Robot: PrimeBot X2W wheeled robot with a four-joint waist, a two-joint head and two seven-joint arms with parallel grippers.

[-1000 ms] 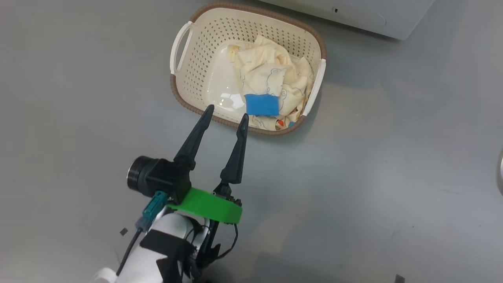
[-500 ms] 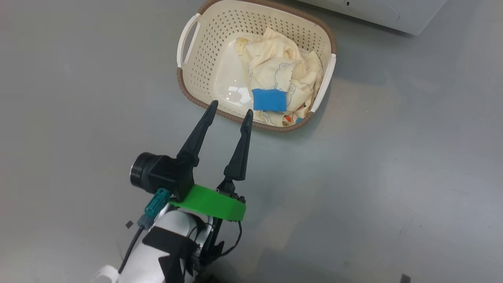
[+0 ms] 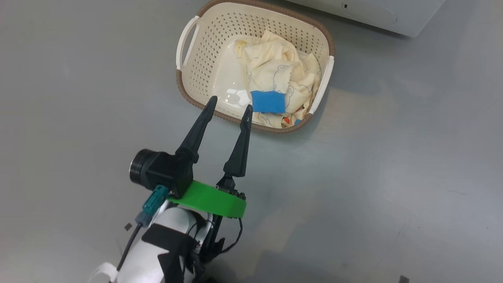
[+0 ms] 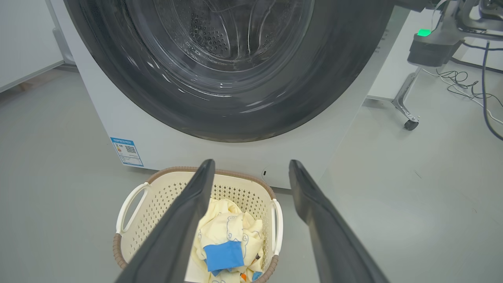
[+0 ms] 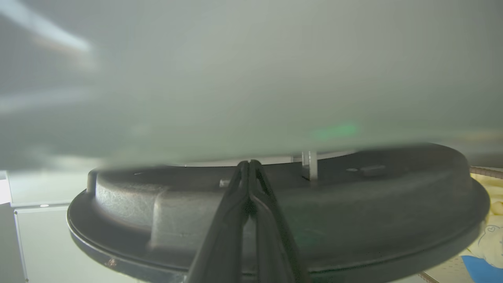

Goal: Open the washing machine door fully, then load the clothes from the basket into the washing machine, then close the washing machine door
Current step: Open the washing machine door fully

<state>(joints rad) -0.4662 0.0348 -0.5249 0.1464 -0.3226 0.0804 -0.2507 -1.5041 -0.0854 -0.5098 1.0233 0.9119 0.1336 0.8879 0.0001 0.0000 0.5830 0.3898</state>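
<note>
Clothes looked soft, light, floppy; best pinched at bunched fold. Left hand was spread, right hand pressed together.

Left arm: two long dark left fingers, matte, tapering to points. Black cylindrical camera housing at wrist. Bright green collar under finger roots. Teal connector, dark cable trailing along white forearm. Black band across forearm, perhaps tape or strap. Thin black wires looped beside. Slim right fingers: same dark, lightly textured.
</note>
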